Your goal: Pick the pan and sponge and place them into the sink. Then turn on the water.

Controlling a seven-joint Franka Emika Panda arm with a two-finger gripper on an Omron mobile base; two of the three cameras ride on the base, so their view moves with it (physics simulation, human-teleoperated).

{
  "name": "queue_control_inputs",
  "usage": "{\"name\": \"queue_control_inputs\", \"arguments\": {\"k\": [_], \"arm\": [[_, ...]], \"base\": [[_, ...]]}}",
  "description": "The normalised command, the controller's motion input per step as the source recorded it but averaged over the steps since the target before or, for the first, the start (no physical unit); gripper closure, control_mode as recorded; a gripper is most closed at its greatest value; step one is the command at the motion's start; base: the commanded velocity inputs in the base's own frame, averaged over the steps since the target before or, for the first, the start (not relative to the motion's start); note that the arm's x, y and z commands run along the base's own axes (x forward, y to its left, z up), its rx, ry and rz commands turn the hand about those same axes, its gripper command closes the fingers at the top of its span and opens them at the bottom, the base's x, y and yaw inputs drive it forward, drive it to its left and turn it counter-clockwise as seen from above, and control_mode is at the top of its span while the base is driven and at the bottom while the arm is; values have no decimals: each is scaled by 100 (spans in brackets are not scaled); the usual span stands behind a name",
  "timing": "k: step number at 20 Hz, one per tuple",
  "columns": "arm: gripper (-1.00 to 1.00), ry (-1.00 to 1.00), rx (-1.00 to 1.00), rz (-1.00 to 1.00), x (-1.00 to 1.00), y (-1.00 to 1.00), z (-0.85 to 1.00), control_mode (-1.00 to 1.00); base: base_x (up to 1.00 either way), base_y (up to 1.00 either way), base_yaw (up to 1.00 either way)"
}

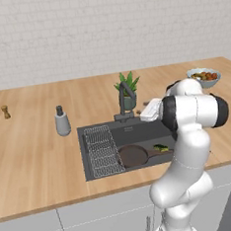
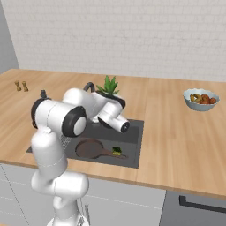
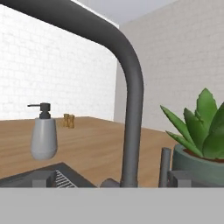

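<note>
Where the arm crosses, sink (image 1: 138,131) rim and jaws hidden.

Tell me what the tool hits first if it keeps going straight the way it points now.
Most likely the faucet: its upright neck stands dead ahead in the hand view, with the small lever just right. Depth is unclear.

The sink (image 1: 134,135) sits sunk in the wooden counter (image 1: 31,154); a wire rack (image 1: 103,151) lies along its left side; the pan (image 1: 133,155) rests on the sink floor, handle pointing right, with the sponge (image 1: 161,147) by the handle; the faucet (image 1: 125,99) stands behind the sink, a potted plant (image 1: 129,89) just behind it; a soap dispenser (image 1: 62,121) stands left; a bowl of food (image 1: 204,77) sits far right; the white arm (image 1: 189,145) reaches toward the faucet.
</note>
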Motion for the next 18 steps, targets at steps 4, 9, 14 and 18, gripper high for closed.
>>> {"name": "queue_control_inputs", "arguments": {"k": [4,9,14,18], "arm": [[-100,0,0,0,46,19,0,-100],[-100,-11,0,0,26,3,-5,-100],[-100,-11,0,0,22,0,-16,-100],[-100,-2,0,0,34,0,-19,-100]], "base": [[0,0,0],[0,0,0],[0,0,0],[0,0,0]]}}
